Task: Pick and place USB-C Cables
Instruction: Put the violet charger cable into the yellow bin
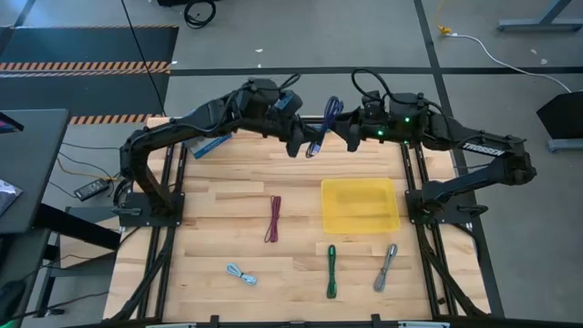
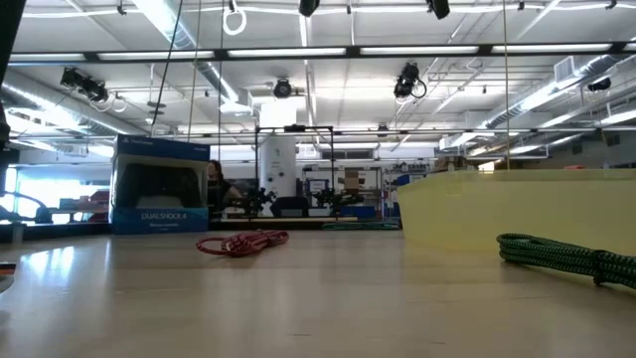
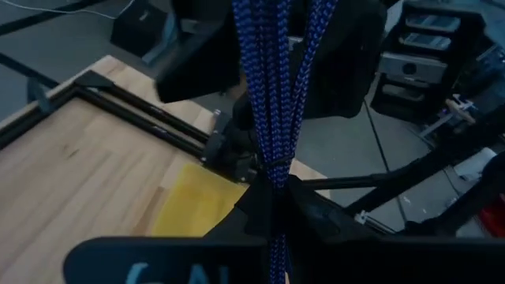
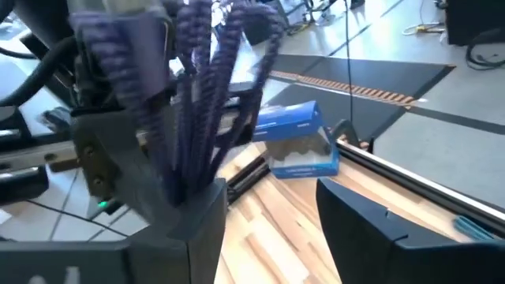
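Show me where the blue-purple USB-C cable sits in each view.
High view: blue-purple USB-C cable hangs between both hands, beyond the yellow tray.
Low view: not in it.
Left wrist view: centre, running top to bottom.
Right wrist view: left of centre, strands splaying upward.
Shared landmark: the yellow tray.
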Controlling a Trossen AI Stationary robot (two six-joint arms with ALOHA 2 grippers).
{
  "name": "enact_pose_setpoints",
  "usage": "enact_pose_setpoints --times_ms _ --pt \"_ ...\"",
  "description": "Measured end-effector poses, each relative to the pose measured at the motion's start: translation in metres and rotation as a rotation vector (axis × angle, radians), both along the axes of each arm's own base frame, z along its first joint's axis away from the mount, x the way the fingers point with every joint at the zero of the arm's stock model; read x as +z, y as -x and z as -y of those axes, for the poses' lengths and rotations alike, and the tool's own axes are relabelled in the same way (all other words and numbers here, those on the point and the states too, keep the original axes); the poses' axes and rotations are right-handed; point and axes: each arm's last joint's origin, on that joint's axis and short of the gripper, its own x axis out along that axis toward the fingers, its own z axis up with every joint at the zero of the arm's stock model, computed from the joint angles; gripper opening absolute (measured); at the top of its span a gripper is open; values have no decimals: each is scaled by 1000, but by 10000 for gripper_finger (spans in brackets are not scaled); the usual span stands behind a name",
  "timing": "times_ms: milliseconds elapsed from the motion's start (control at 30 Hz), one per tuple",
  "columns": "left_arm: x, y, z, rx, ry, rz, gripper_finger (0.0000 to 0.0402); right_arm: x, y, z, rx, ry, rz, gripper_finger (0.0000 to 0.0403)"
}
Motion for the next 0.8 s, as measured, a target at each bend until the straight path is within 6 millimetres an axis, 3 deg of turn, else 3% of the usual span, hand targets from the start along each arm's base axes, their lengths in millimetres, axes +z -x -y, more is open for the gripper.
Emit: enact_pose_setpoints --times_ms 233,433,800 --pt "2 -5 12 23 -8 25 20 3 -1 -2 57 -25 39 228" --pt "4 -2 9 40 -10 27 20 -5 2 -6 142 -79 -47 225" --pt "13 13 -1 86 -19 33 20 17 15 -9 174 -28 124 225"
